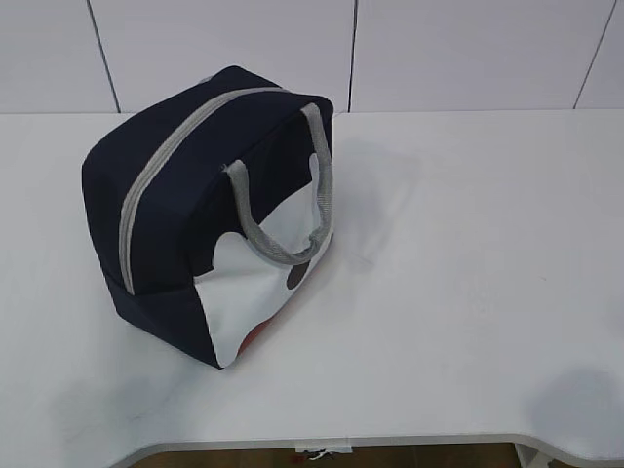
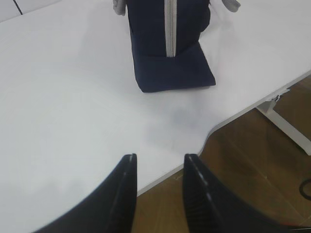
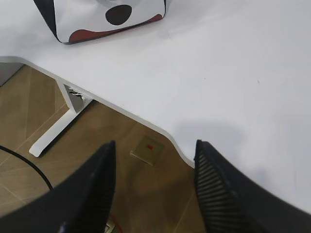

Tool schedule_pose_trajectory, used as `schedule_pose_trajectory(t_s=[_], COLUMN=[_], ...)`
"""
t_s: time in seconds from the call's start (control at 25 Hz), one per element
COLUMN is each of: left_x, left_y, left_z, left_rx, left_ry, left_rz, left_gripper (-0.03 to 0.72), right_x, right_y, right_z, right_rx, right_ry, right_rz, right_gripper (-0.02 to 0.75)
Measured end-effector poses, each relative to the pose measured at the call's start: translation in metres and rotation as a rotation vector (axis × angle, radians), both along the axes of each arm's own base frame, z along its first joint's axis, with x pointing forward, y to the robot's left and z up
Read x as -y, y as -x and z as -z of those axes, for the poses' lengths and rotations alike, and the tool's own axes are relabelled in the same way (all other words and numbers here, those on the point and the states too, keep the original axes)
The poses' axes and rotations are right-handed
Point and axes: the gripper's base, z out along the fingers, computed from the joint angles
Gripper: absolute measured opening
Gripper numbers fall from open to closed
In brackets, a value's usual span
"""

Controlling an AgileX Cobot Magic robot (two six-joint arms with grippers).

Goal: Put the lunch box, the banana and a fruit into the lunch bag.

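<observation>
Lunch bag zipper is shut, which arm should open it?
Left, probably. The left wrist view looks straight along the zipper of the lunch bag, with open left fingers empty. The right wrist view sees only the bag's white side panel.

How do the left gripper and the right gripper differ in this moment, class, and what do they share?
The left gripper has its jaws set closer together; the right gripper spreads them noticeably wider. The left gripper faces the lunch bag's navy end with the grey zipper, while the right gripper faces its white spotted panel. Both are black, empty, and hang over the white table's edge.
</observation>
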Motion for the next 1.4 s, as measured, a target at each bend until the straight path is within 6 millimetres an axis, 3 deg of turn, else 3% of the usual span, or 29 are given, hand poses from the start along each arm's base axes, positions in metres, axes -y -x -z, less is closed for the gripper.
schedule_pose_trajectory(t_s=[0.36, 0.8, 1.04, 1.4], left_x=[0.0002, 0.0046, 0.0054, 0.0056], left_y=[0.0000, 0.0001, 0.0007, 0.0007], left_z=[0.0000, 0.0000, 0.0000, -0.0001], left_rx=[0.000, 0.000, 0.003, 0.002], left_ry=[0.000, 0.016, 0.024, 0.025], left_rz=[-0.021, -0.343, -0.363, -0.363], left_gripper=[0.243, 0.243, 0.243, 0.243], right_x=[0.0034, 0.0028, 0.0011, 0.0010], right_y=[-0.0015, -0.0014, -0.0018, -0.0019], right_z=[0.0007, 0.0007, 0.0006, 0.0006], right_rx=[0.010, 0.009, 0.006, 0.006], right_ry=[0.036, 0.034, 0.032, 0.030], right_rz=[0.025, 0.040, 0.155, 0.167], right_gripper=[0.428, 0.428, 0.428, 0.428])
